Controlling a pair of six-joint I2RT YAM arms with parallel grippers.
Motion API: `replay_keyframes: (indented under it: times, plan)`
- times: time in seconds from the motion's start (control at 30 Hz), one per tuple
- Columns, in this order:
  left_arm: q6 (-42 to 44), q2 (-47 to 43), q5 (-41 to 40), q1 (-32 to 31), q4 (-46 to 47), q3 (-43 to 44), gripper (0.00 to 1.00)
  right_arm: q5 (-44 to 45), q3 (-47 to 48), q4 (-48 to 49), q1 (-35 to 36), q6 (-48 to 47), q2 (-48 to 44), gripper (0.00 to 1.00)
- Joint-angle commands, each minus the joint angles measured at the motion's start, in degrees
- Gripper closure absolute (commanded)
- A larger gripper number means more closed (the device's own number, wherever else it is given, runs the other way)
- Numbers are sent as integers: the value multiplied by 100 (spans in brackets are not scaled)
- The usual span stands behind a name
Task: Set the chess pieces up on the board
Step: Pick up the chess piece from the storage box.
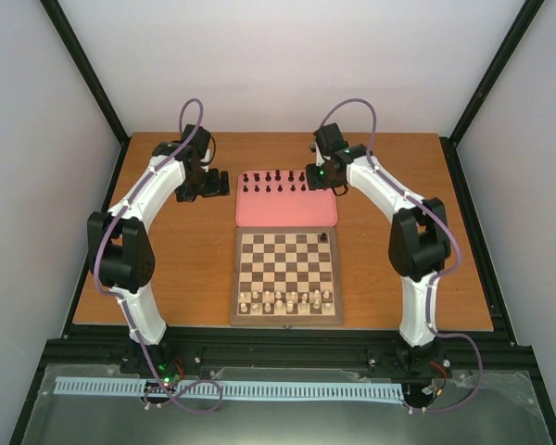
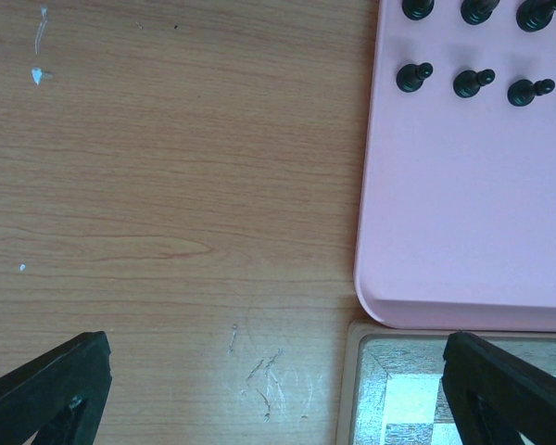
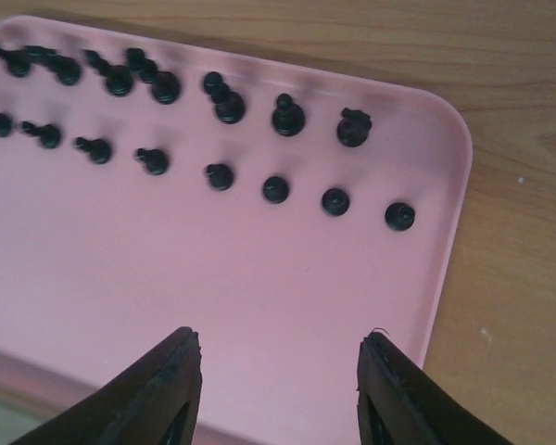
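Several black chess pieces [image 1: 276, 181] stand in two rows at the far end of a pink tray [image 1: 287, 211]. One black piece [image 1: 324, 238] stands on the far right corner of the chequered board [image 1: 287, 276]. My right gripper [image 1: 317, 178] hangs open and empty over the tray's far right part. In the right wrist view the gripper [image 3: 278, 371] is a little short of the pawn row [image 3: 275, 189] and the taller pieces [image 3: 287, 115]. My left gripper [image 1: 208, 188] is open and empty over bare table left of the tray; in the left wrist view the gripper [image 2: 273, 389] shows beside the board's corner [image 2: 380, 389].
Cream pieces [image 1: 287, 298] fill the board's two near rows. The tray [image 2: 463, 185] touches the board's far edge. The wooden table [image 1: 185, 260] lies to the left and right of the board. Black frame posts stand at the table's edges.
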Motion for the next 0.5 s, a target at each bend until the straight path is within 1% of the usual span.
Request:
replay_keyframes:
  times: [0.0,0.13,0.3,0.47]
  plan:
    - [39,-78,7,-4,-7,126,0,182,712,-396,-195,-61,740,55]
    - [47,-26,-6,-4,-41,169,0,148,1058,-366,-331,-26,1151,61]
    - [43,24,-1,1,-36,163,0,353,1248,-319,-369,-90,1406,61]
    - [45,89,10,-3,-35,189,0,355,1388,-323,-422,-79,1670,61]
